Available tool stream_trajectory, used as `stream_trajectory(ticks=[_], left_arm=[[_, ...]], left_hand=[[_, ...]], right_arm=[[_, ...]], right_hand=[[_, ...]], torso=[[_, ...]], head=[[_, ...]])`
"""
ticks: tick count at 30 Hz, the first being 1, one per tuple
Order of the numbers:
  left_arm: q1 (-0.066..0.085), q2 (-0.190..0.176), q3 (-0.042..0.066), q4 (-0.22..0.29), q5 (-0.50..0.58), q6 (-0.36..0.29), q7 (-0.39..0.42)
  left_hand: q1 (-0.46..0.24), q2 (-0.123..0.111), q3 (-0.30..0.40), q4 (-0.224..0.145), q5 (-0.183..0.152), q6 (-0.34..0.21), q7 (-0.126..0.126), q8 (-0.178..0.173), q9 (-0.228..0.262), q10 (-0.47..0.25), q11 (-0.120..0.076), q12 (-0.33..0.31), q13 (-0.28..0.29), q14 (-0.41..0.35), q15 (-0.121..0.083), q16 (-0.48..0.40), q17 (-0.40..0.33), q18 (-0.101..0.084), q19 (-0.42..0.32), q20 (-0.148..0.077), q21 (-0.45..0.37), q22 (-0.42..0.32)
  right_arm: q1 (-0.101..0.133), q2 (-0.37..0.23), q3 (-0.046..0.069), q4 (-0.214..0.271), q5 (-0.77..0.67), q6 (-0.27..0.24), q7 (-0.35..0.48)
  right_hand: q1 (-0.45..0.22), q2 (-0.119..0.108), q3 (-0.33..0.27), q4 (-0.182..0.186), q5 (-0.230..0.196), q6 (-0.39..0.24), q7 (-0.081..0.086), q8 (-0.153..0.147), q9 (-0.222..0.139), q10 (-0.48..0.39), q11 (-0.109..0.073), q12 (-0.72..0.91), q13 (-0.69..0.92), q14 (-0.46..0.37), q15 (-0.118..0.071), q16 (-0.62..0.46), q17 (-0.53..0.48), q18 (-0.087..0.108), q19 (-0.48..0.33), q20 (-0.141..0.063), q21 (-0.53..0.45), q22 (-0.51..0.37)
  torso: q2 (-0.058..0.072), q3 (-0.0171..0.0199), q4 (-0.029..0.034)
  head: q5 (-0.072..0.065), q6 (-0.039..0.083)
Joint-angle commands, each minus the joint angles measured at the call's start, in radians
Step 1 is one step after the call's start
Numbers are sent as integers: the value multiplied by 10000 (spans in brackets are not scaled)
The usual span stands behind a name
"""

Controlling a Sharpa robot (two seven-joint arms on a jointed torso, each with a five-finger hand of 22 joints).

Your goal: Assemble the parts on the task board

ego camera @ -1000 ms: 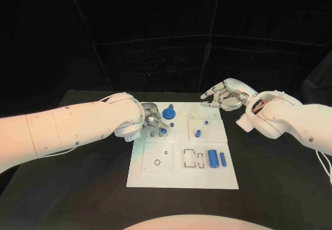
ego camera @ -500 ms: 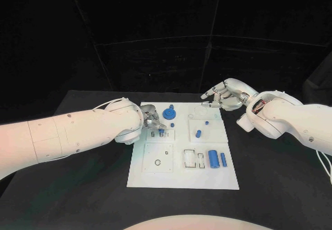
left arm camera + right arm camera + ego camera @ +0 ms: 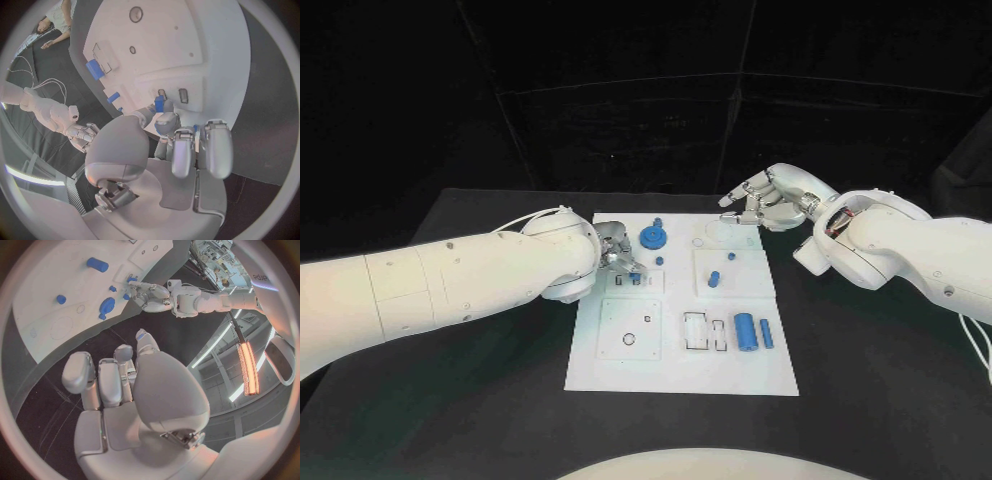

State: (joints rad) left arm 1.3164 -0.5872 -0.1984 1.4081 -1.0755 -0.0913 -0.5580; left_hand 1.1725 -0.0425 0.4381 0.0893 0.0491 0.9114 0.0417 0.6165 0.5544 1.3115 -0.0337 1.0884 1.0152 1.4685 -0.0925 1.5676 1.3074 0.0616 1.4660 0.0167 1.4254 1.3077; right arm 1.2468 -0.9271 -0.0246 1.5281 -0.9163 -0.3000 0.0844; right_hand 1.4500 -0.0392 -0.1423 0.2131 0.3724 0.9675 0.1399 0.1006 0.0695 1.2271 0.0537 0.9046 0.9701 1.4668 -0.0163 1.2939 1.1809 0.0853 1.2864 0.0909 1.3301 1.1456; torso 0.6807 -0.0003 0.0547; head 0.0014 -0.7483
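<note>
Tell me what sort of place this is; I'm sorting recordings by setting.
Most likely a robotics lab or test cell. A white task board with small blue parts lies on a black table against dark backdrop panels, and the right wrist view shows strip lights and cluttered benches.

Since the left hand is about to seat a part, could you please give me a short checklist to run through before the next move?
1. Left hand holds a small blue part at its fingertips: ok.
2. Part sits over the board's small slots: ok.
3. Part square to its slot: cannot tell, fingers cover it.
4. Right hand clear of the board, holding nothing: ok.
5. Blue cylinders lie apart from the left hand: ok.
</note>
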Motion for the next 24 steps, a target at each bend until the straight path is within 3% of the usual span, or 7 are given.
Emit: stream_trajectory(ticks=[1,12,24], left_arm=[[5,17,1,6,-176,427,-144],[-1,11,-11,51,-178,864,-256],[-3,0,-15,73,-178,927,-391]], left_hand=[[26,107,1508,-1420,34,54,-19,42,11,69,7,47,12,1023,-12,32,2634,-162,361,-16,61,438],[19,94,1538,-1428,34,52,-20,47,20,80,4,64,31,1023,-12,32,2634,-168,370,-17,78,467],[-56,57,1627,-1415,36,67,-22,78,57,88,3,68,31,1023,-13,32,2634,-172,375,-18,89,490]], right_arm=[[19,13,6,7,29,73,101],[19,16,6,4,29,108,108],[19,17,6,7,29,116,111]], right_hand=[[0,98,-67,17,39,29,-3,44,-4,-13,-24,-32,-4,190,-57,-52,-14,102,-90,-8,-41,-6],[0,98,-67,17,39,29,-3,44,-4,-13,-24,-32,-4,190,-57,-52,-14,102,-90,-8,-41,-6],[-5,103,-78,19,23,28,-3,46,-5,-6,-25,-25,-5,195,-57,-48,-3,102,-85,-8,-44,-5]], torso=[[-4,-6,3],[1,-5,-4],[0,-2,1]], head=[[6,-3],[15,-39],[17,-13]])
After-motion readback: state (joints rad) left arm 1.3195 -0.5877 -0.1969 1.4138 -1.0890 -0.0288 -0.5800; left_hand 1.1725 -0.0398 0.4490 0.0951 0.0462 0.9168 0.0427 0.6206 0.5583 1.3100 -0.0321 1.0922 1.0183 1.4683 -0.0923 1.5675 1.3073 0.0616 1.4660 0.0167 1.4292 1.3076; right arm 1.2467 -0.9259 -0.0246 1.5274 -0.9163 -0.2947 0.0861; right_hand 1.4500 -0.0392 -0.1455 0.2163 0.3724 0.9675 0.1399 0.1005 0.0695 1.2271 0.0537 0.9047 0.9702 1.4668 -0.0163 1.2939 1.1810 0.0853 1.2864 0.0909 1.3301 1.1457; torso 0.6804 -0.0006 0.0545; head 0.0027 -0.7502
